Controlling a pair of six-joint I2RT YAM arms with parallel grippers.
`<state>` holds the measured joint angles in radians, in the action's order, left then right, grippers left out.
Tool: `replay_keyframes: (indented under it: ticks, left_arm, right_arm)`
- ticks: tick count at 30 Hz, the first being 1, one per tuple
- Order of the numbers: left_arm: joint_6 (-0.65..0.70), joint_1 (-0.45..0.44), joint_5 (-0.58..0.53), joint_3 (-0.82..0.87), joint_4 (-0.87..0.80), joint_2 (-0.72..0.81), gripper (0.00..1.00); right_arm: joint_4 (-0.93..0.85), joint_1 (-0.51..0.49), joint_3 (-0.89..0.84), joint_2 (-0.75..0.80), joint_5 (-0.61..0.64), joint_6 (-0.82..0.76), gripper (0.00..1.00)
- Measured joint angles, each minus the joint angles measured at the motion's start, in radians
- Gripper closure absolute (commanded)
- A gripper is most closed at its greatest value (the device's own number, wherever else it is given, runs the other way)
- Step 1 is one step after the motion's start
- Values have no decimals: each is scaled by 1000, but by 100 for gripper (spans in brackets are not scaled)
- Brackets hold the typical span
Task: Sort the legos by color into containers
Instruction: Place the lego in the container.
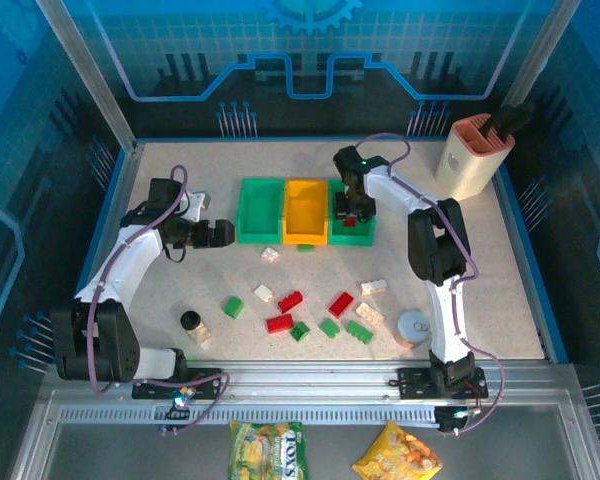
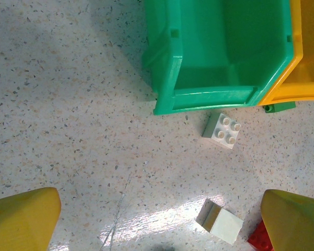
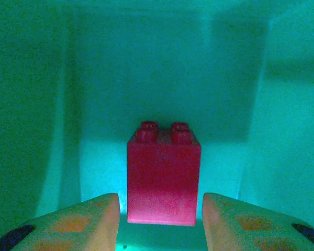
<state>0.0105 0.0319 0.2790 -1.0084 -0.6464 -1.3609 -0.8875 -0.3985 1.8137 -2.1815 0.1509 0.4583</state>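
Observation:
My right gripper (image 1: 352,205) hangs inside the right green container (image 1: 364,236). In the right wrist view its jaws (image 3: 161,219) are open, with a thin gap on each side of an upright red lego (image 3: 164,175) that stands on the bin floor (image 3: 162,68). My left gripper (image 1: 225,233) is open just left of the left green container (image 1: 260,210), and the orange container (image 1: 306,210) sits in the middle. In the left wrist view a cream lego (image 2: 222,130) lies in front of that green container (image 2: 220,57), with another cream lego (image 2: 222,222) nearer. Red (image 1: 290,301), green (image 1: 359,332) and cream (image 1: 373,287) legos lie scattered on the table.
A black-lidded jar (image 1: 191,322) stands at the near left and a round tin can (image 1: 413,327) by the right arm's base. A beige-and-pink holder (image 1: 472,155) stands at the far right corner. Snack packets (image 1: 268,450) lie below the table's front rail.

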Motion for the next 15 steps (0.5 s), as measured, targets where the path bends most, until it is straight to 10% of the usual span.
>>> replay_keyframes:
  ticks: [15]
  left_arm:
    - [0, 0, 7, 0, 0, 0, 1]
  right_arm:
    - [54, -42, -136, 219, 48, -23, 49]
